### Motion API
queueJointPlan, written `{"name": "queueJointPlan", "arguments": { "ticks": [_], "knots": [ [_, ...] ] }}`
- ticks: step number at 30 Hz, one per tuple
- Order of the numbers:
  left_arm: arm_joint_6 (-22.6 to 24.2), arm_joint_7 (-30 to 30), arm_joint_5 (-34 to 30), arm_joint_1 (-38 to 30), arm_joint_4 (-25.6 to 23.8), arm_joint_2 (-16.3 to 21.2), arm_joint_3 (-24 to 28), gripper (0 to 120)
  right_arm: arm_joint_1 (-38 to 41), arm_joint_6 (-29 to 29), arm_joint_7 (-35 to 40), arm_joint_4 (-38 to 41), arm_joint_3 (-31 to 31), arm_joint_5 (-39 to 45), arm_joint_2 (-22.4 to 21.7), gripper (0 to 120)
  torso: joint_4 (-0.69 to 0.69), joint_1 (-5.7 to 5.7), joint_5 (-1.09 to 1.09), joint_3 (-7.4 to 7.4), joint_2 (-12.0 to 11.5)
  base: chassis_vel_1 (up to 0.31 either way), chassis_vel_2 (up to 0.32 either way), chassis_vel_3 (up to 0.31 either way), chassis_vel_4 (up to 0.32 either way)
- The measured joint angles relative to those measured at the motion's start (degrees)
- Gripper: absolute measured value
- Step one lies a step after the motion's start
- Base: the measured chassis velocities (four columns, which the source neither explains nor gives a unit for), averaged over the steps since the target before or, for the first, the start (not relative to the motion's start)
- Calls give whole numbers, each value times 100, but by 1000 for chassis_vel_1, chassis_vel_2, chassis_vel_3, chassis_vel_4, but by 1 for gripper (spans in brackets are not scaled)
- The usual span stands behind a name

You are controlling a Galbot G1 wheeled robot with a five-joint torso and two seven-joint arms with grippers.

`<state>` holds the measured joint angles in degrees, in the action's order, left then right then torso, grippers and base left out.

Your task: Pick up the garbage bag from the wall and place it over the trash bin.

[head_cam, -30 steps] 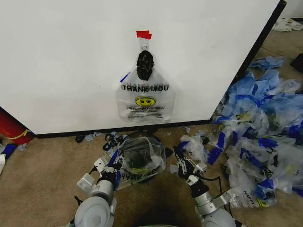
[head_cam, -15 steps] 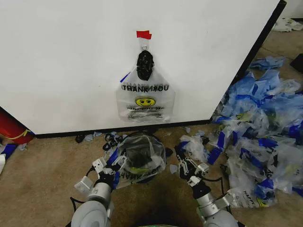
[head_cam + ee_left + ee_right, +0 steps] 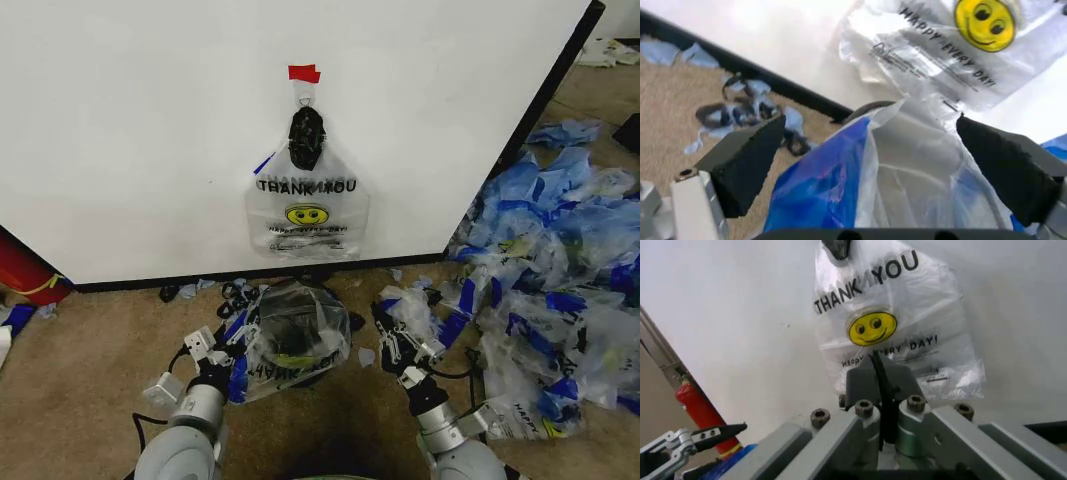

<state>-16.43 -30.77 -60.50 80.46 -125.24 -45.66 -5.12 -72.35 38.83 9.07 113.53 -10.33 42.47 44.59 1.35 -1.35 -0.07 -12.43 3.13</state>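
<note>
The wall [image 3: 150, 130] carries a garbage bag [image 3: 307, 210] hanging flat from a black knot-like lump [image 3: 306, 137] under red tape [image 3: 303, 72], untouched. Below it on the floor [image 3: 90, 340], the trash bin [image 3: 300, 335] by the wall's black strip already wears a clear bag, so draping looks largely done for that one. To the right a big heap of similar bags [image 3: 545, 290] crowds the floor, with scraps along the strip. The left gripper [image 3: 215, 350] sits at the covered bin's left side, jaws spread wide around the plastic, gripping nothing. The right gripper [image 3: 395, 345] is just right of the bin, jaws closed and empty
</note>
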Motion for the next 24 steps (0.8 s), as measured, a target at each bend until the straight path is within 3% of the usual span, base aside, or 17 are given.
{"name": "queueJointPlan", "arguments": {
  "ticks": [7, 12, 14, 24],
  "knots": [
    [-159, 456, 570, -175, 216, 161, -141, 100, 40, -126, 247, 233, -21, 170, -70, 0, 1, 0, 0, 0, 0, 0, 0, 0, 0],
    [-162, 530, 661, -226, 247, 321, -136, 100, 489, -951, 1626, 1310, -392, 1121, -307, 0, 0, 0, 0, 0, 0, 0, 0, 0, 0],
    [-155, 530, 661, -232, 258, 338, -127, 100, 580, -1134, 1828, 1526, -463, 1316, -351, 0, -1, 0, -1, 0, 0, 0, 0, 0, 0],
    [-75, 501, 534, -396, 428, 547, -8, 100, 1106, -2682, 3822, 2596, -979, 2293, -335, 35, -1, 0, -2, 0, 0, 0, 0, 0, 0]
  ]
}}
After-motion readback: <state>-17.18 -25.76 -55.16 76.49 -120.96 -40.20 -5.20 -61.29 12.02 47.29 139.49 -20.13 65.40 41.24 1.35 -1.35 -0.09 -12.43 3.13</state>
